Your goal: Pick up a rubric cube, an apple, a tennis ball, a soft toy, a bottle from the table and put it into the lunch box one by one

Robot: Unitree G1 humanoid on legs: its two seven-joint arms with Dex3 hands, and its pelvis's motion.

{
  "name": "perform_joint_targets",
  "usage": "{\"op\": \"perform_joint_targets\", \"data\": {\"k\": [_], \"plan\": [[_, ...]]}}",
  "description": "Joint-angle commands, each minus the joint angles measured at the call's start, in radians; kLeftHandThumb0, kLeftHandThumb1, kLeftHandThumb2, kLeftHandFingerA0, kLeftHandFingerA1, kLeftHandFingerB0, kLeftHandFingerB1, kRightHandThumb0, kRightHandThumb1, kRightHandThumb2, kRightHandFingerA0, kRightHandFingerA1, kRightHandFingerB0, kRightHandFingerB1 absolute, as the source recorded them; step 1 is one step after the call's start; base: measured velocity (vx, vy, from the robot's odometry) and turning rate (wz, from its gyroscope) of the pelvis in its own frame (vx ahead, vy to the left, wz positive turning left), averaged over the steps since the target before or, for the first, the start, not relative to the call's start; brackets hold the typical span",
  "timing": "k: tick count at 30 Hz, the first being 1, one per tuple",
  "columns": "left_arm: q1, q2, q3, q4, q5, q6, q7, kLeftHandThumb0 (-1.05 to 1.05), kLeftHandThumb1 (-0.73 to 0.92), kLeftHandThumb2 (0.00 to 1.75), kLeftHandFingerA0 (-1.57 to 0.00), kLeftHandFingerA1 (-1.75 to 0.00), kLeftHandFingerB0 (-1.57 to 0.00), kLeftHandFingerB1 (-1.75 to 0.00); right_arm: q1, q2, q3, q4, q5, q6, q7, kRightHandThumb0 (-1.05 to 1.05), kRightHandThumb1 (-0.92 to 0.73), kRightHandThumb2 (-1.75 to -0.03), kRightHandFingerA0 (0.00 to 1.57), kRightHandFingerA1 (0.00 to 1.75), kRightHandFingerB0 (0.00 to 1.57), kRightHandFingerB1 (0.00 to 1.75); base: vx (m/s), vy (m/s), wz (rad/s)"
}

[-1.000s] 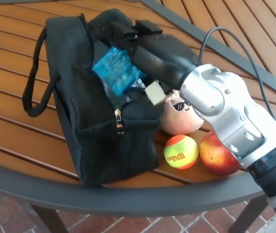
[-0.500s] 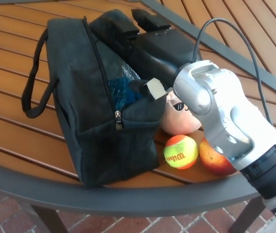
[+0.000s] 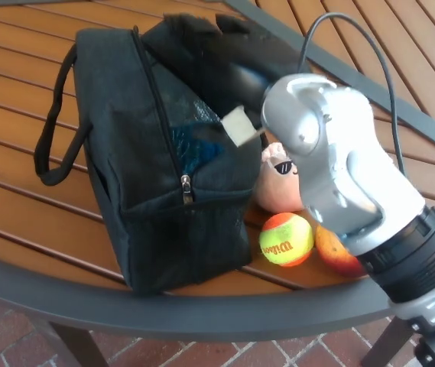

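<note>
Table (image 3: 26,191): round, with reddish-brown wooden slats and a dark grey metal rim curving along the near edge; brick paving shows below it.
Lunch box (image 3: 163,176): a black soft bag with a zip down its front and a loop handle at its 9 o'clock side. It stands left of centre on the slats. Its top is open, and something blue (image 3: 190,145) shows inside.
Right arm (image 3: 339,176): a silver and black arm coming in from 4 o'clock, reaching up across the picture toward the bag's open top, with a dark cable arching over it.
Right hand (image 3: 209,46): black and blurred, over the far edge of the bag at about 12 o'clock. The fingers can be made out, spread apart: it is open and not holding anything.
Soft toy (image 3: 278,183): peach coloured, with dark sunglasses on its face, touching the bag's 3 o'clock side, partly behind the arm.
Tennis ball (image 3: 286,238): orange and yellow-green, just in front of the toy, at the bag's 4 o'clock.
Apple (image 3: 335,251): red and yellow, just right of the ball, half hidden by the arm.
Left hand: out of the picture.
</note>
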Motion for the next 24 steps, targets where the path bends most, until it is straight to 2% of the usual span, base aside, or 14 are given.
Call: {"op": "perform_joint_targets", "data": {"k": [1,2,3,4,8,9,11,13,17,19,20,21,23,24], "plan": [[0.001,0.02,0.005,0.025,0.001,-0.071,-0.006,0.21,0.48,1.25,-1.14,-1.2,-1.03,-1.08,0.004,0.133,-0.255,-0.166,0.241,0.103,-0.018,-0.45,-0.64,-0.6,0.0,0.31,0.2,0.35,0.0,0.0,0.0],[-0.003,0.021,0.005,0.03,0.001,-0.073,-0.005,0.21,0.49,1.24,-1.12,-1.19,-1.02,-1.08,0.011,0.171,-0.323,-0.213,0.285,0.12,-0.041,-0.45,-0.66,-0.6,0.0,0.42,0.2,0.38,0.0,0.0,0.0],[-0.001,0.02,0.006,0.026,0.001,-0.071,-0.005,0.21,0.49,1.24,-1.12,-1.19,-1.02,-1.08,0.013,0.189,-0.353,-0.236,0.299,0.13,-0.047,-0.45,-0.66,-0.6,0.0,0.42,0.2,0.38,0.0,0.0,0.0],[0.0,0.019,0.007,0.025,-0.001,-0.073,-0.006,0.19,0.38,1.43,-1.07,-1.35,-0.98,-1.16,0.002,0.232,-0.428,-0.276,0.334,0.153,-0.093,-0.4,-0.67,-0.61,0.09,0.58,0.29,0.45,0.0,0.0,0.0],[0.002,0.022,0.005,0.031,0.003,-0.086,-0.006,0.18,0.37,1.43,-1.08,-1.37,-0.99,-1.16,-0.031,0.329,-0.6,-0.365,0.412,0.216,-0.176,-0.38,-0.67,-0.6,0.13,0.6,0.31,0.45,0.0,0.0,0.0],[0.004,0.021,0.008,0.024,0.001,-0.073,0.0,0.21,0.47,1.23,-1.14,-1.2,-1.04,-1.09,-0.068,0.337,-0.714,-0.427,0.479,0.269,-0.181,-0.39,-0.7,-0.61,0.2,0.64,0.33,0.48,0.0,0.0,0.0],[0.0,0.021,0.013,0.033,-0.006,-0.075,-0.007,0.21,0.47,1.24,-1.14,-1.21,-1.04,-1.09,-0.099,0.33,-0.796,-0.469,0.509,0.316,-0.186,-0.42,-0.67,-0.6,0.19,0.63,0.34,0.47,0.0,0.0,0.0],[0.003,0.021,0.014,0.021,-0.005,-0.075,-0.001,0.21,0.46,1.25,-1.14,-1.21,-1.05,-1.1,-0.093,0.284,-0.838,-0.513,0.517,0.35,-0.149,-0.44,-0.66,-0.61,0.16,0.66,0.33,0.41,0.0,0.0,0.0],[0.001,0.018,0.023,0.011,-0.017,-0.075,-0.007,0.22,0.49,1.24,-1.1,-1.19,-1.03,-1.09,-0.04,0.19,-0.845,-0.569,0.501,0.388,-0.052,-0.46,-0.66,-0.61,0.15,0.56,0.29,0.35,0.0,0.0,0.0],[0.009,0.008,0.024,-0.014,-0.015,-0.052,0.009,0.2,0.51,1.2,-1.09,-1.16,-0.98,-1.05,0.075,0.047,-0.801,-0.611,0.483,0.408,0.098,-0.56,-0.66,-0.61,0.07,0.48,0.22,0.32,0.0,0.0,0.0],[0.013,0.006,0.02,-0.027,-0.006,-0.045,0.02,0.17,0.47,1.27,-0.97,-1.3,-0.9,-1.11,0.136,-0.027,-0.783,-0.63,0.474,0.414,0.163,-0.57,-0.64,-0.62,0.04,0.29,0.2,0.28,0.0,0.0,0.0],[0.018,0.004,0.014,-0.041,0.006,-0.039,0.032,0.17,0.47,1.27,-0.97,-1.3,-0.9,-1.11,0.199,-0.104,-0.765,-0.65,0.471,0.422,0.221,-0.57,-0.64,-0.62,0.04,0.29,0.2,0.28,0.0,0.0,0.0],[0.02,0.002,0.017,-0.056,0.002,-0.028,0.032,0.18,0.48,1.28,-0.96,-1.32,-0.89,-1.11,0.239,-0.164,-0.756,-0.653,0.492,0.423,0.258,-0.59,-0.66,-0.6,0.0,0.27,0.17,0.27,0.0,0.0,0.0],[0.017,0.003,0.021,-0.054,-0.001,-0.026,0.031,0.17,0.52,1.18,-1.07,-1.14,-0.96,-1.03,0.294,-0.234,-0.743,-0.658,0.492,0.417,0.297,-0.67,-0.59,-0.7,0.0,0.1,0.11,0.3,0.0,0.0,0.0]]}}
